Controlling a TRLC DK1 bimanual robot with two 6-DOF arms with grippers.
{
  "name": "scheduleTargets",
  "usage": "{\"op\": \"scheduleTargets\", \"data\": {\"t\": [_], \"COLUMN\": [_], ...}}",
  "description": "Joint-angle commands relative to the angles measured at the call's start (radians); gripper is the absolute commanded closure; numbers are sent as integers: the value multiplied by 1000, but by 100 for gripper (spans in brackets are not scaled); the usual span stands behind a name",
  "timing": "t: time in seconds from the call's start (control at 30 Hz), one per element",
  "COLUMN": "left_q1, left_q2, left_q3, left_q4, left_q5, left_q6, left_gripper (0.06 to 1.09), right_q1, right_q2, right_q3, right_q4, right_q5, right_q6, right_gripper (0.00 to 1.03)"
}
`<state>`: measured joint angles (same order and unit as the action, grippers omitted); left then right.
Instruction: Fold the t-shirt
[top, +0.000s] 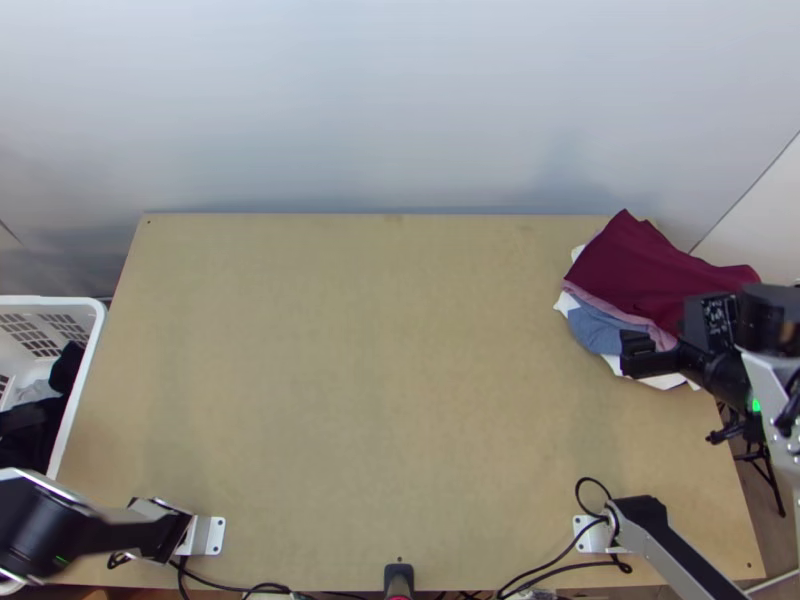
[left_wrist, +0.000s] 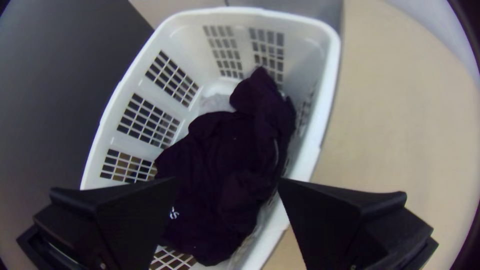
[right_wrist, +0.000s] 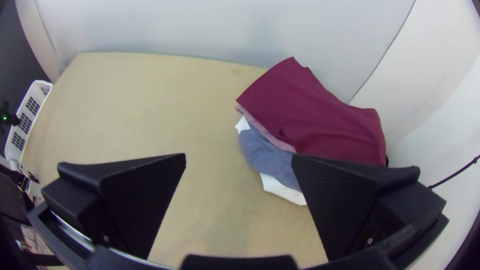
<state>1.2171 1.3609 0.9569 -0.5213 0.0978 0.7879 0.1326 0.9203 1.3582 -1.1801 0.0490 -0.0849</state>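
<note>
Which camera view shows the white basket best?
The left wrist view: it looks into the basket from above, dark cloth inside. The top view cuts it off at the left edge; the right wrist view shows it small, far off.

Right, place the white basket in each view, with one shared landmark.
Top view: white basket, left edge, beside the table.
Left wrist view: basket ahead of the left gripper.
Right wrist view: basket across the table from the cloth pile.
Landmark: the table's edge nearest the basket.
</note>
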Motion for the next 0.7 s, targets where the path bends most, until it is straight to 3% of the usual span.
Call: {"op": "scheduleTargets", "data": {"t": [0.0,0.23,0.67], "left_q1": [102,102,116], "left_q2": [457,830,1359], "left_q3": [235,594,1269], "left_q4": [92,64,-206], "left_q5": [-90,-165,-251], "left_q6": [51,60,62], "left_gripper": [11,11,11], "right_q1": [33,53,22], "right_q2": [66,118,255], "right_q3": [94,151,226], "right_q4": [-85,-135,-162], "right_q5": [48,46,48], "right_q6": [50,74,70], "right_gripper": [5,5,5]}}
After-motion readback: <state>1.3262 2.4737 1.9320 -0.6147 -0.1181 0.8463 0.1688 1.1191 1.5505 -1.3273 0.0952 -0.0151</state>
